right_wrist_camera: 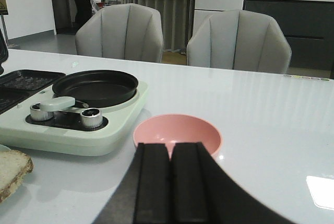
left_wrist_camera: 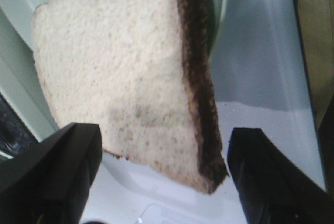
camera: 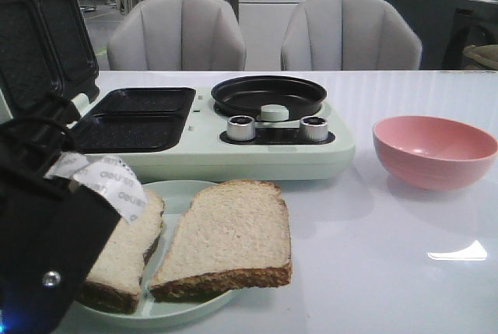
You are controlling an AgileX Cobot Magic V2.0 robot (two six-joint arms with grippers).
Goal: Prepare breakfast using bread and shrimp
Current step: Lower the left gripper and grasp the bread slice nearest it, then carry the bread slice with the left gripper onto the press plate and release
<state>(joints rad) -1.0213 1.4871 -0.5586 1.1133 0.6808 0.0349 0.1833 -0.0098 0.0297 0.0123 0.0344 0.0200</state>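
2 square slices of pale beige bread with brown crusts [camera: 226,244] lie side by side on a pale green round plate [camera: 175,311] at 6 o'clock of the mint-green breakfast maker [camera: 257,147] on the white desk [camera: 389,272]. The left pincer [left_wrist_camera: 162,174] is lowered, spread astride the edge of 1 slice, not gripping it. The right pincer [right_wrist_camera: 169,182] is pressed together, empty, near the pink round bowl [camera: 434,149], which sits at 3 o'clock of the maker.

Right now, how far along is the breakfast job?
Done: the pale green breakfast maker has its lid open. In hand: the open left tool straddles a beige bread slice on the pale green plate. Left: both slices; no shrimp visible. The right tool is shut, idle.
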